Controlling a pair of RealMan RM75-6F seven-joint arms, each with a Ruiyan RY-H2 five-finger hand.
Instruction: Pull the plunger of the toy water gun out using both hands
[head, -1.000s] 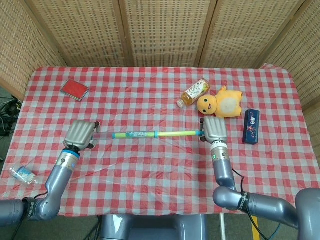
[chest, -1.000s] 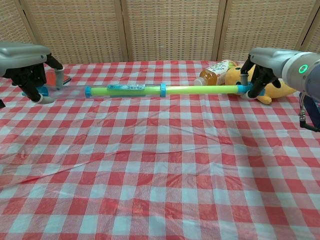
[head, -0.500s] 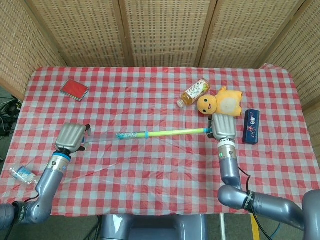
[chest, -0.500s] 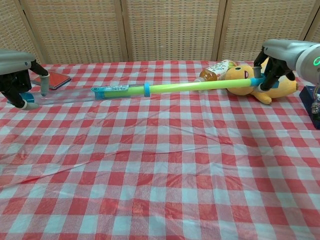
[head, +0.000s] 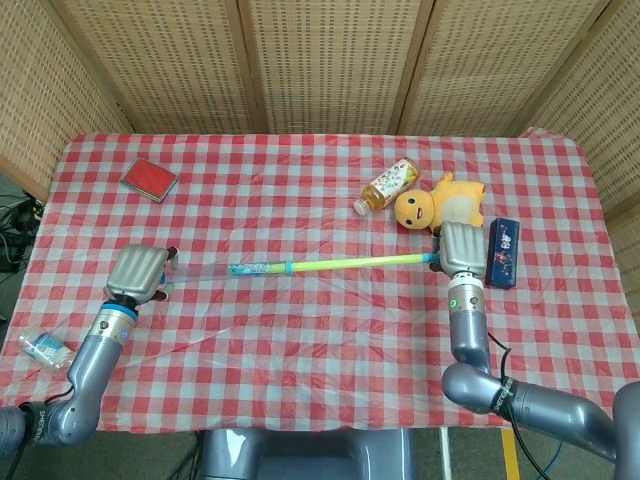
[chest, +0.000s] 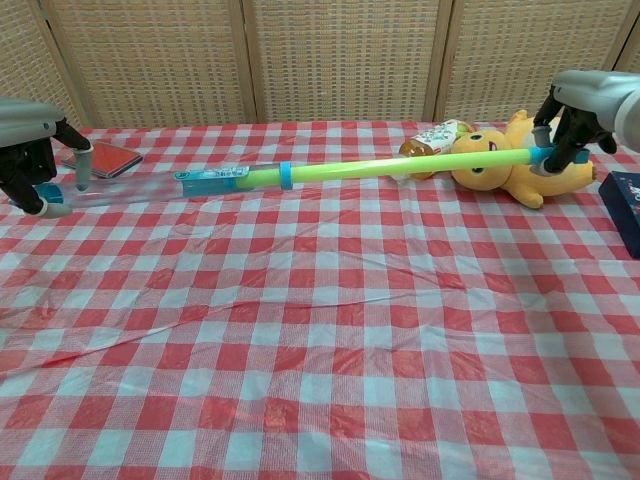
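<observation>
The toy water gun (head: 262, 267) (chest: 215, 177) is held above the checkered table (head: 320, 330), stretched out long. Its clear barrel runs left to a blue end that my left hand (head: 137, 273) (chest: 30, 150) grips. The yellow-green plunger rod (head: 360, 261) (chest: 400, 166) reaches far out to the right past a blue collar (chest: 285, 176). My right hand (head: 462, 248) (chest: 580, 115) grips the rod's blue end cap, just in front of the plush toy.
An orange plush toy (head: 440, 205) (chest: 505, 165) and a drink bottle (head: 387, 186) (chest: 435, 138) lie behind the rod at the right. A dark blue box (head: 503, 252) sits right of my right hand. A red case (head: 149, 179) (chest: 105, 158) lies back left. A small plastic bottle (head: 42, 348) rests at the left edge.
Both hands have moved apart, the right hand further right and the left hand left. More of the yellow-green plunger rod now shows outside the barrel.
</observation>
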